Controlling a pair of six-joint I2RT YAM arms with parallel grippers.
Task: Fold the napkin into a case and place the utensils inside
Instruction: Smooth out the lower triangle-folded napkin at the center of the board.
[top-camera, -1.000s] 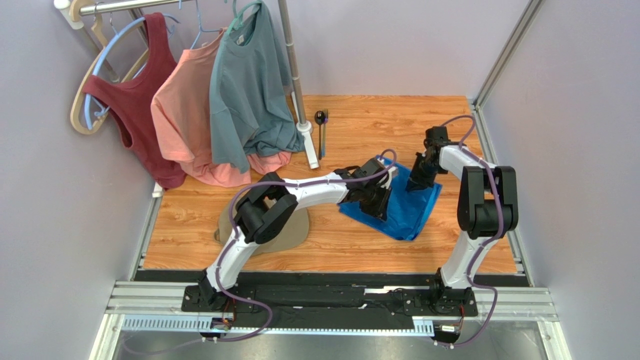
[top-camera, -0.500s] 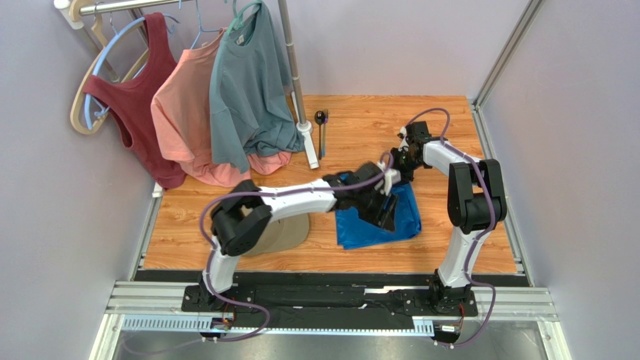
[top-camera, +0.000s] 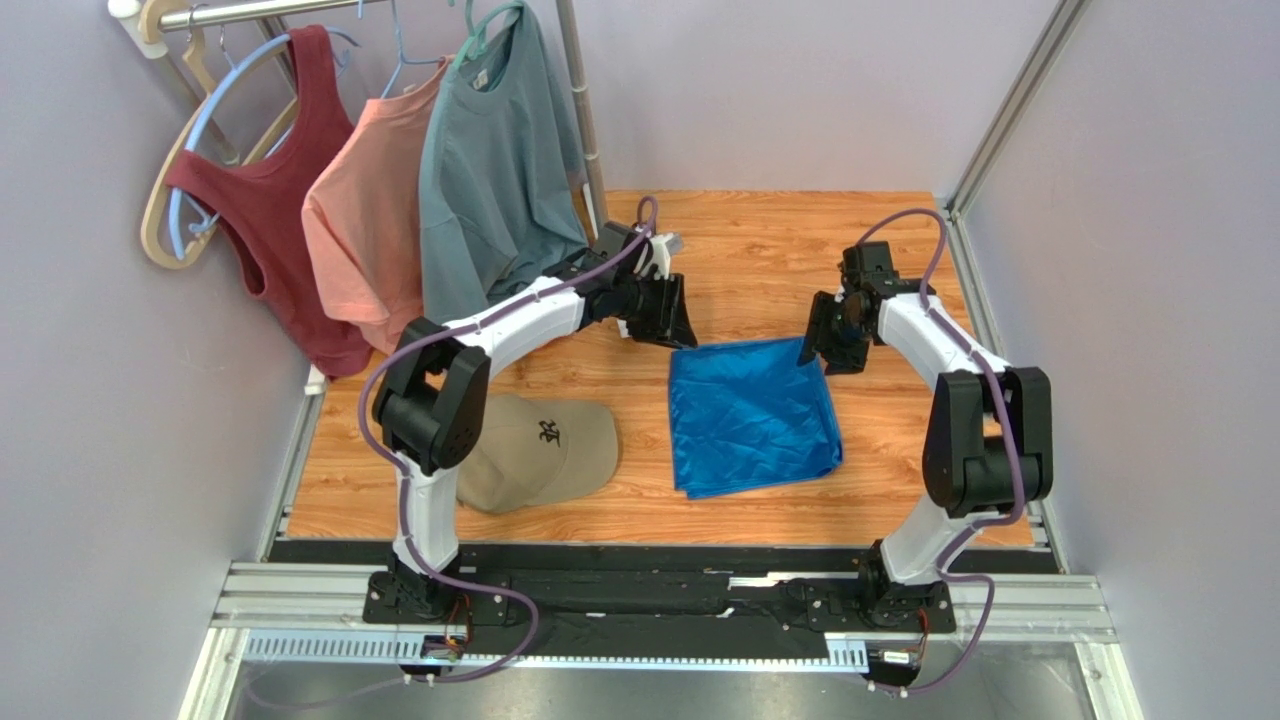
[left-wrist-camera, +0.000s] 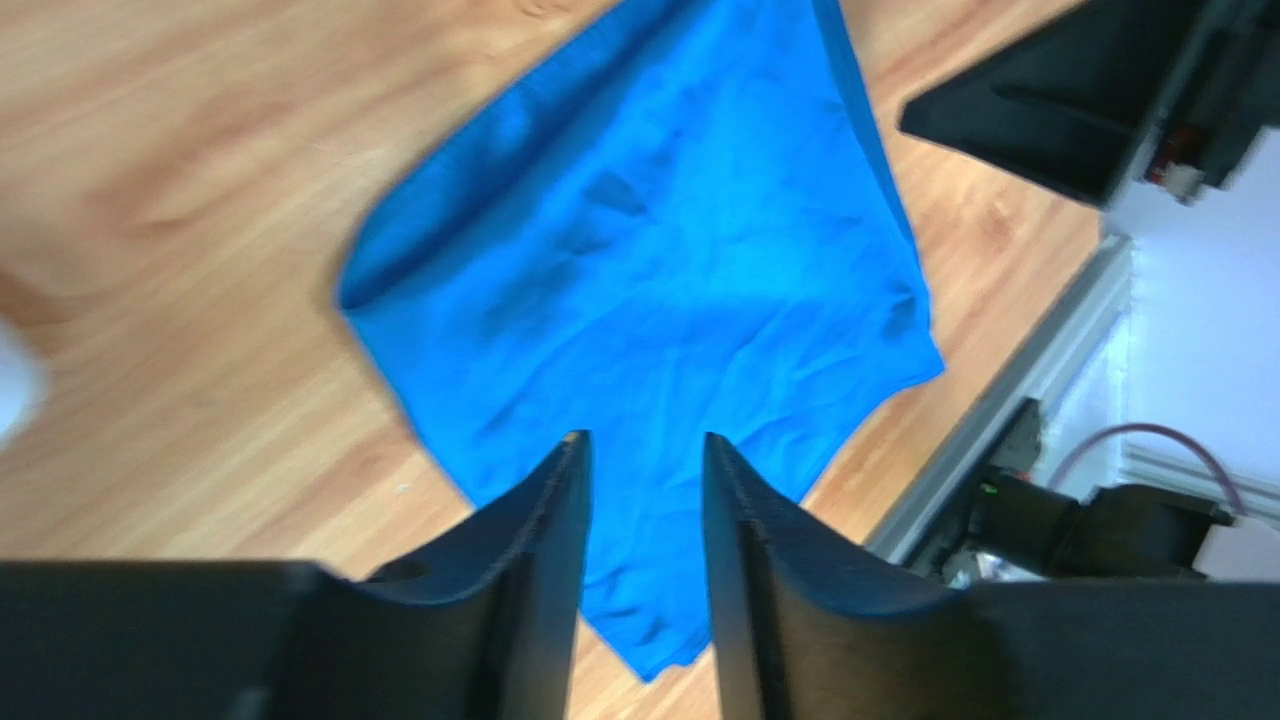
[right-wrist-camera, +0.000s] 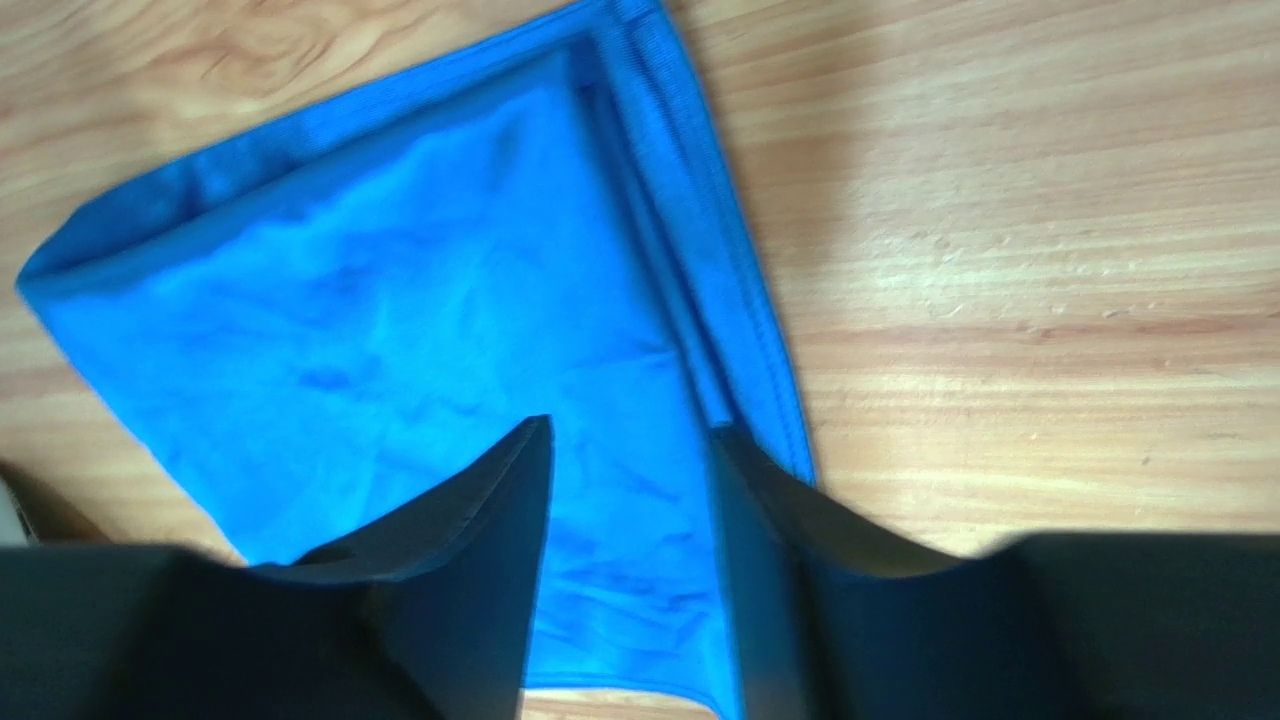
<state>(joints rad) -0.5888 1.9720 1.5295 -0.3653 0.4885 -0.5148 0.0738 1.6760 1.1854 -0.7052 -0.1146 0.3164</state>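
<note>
Left hand (left-wrist-camera: 643, 443) parted, empty; right hand (right-wrist-camera: 628, 428) parted, empty; both clear of the blue napkin (top-camera: 751, 417)

The napkin (top-camera: 751, 413) between the left gripper (left-wrist-camera: 643, 443) and the right gripper (right-wrist-camera: 624, 428), both black, was plain bright blue. The table (top-camera: 736, 255) showed orange-brown wood grain. The cap (top-camera: 541, 450) was tan with a small dark mark; the shirts (top-camera: 489, 180) were dark red, salmon and grey-teal.

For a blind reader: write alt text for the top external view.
A blue napkin lies flat on the wooden table, with the left claw and right claw open and empty near its far corners. A tan cap lies left of it.
</note>
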